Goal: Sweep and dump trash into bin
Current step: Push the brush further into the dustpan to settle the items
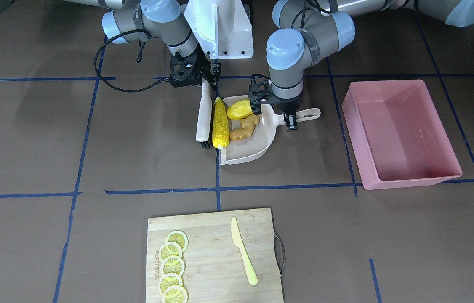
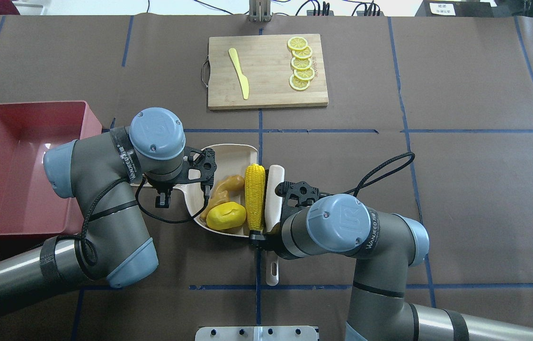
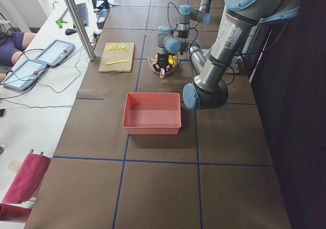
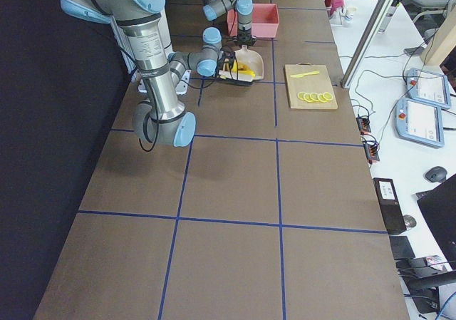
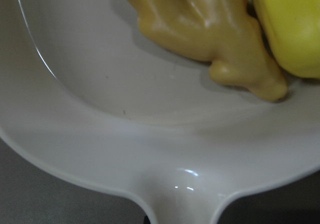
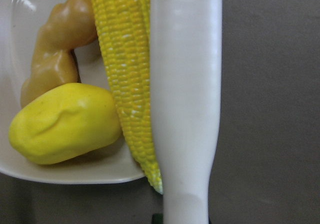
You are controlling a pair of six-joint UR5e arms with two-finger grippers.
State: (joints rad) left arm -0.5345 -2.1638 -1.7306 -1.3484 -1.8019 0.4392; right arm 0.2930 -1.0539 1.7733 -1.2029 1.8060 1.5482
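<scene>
Close to the table's robot-side edge, the right gripper (image 1: pixel 208 80) is clamping the white brush (image 1: pixel 204 113), which is lying against the corn cob (image 1: pixel 220 124) at the rim of the beige dustpan (image 1: pixel 258 147). The potato-like lump (image 1: pixel 239 110) and ginger root (image 1: pixel 243 130) are sitting inside the dustpan. The left gripper (image 1: pixel 290 120) is pinching its handle. The pink bin (image 1: pixel 405 130) is standing beside it, toward the table's left end. At the far edge, a cutting board (image 1: pixel 211 252) is carrying lemon slices (image 1: pixel 172 265) and a knife (image 1: pixel 243 250)
</scene>
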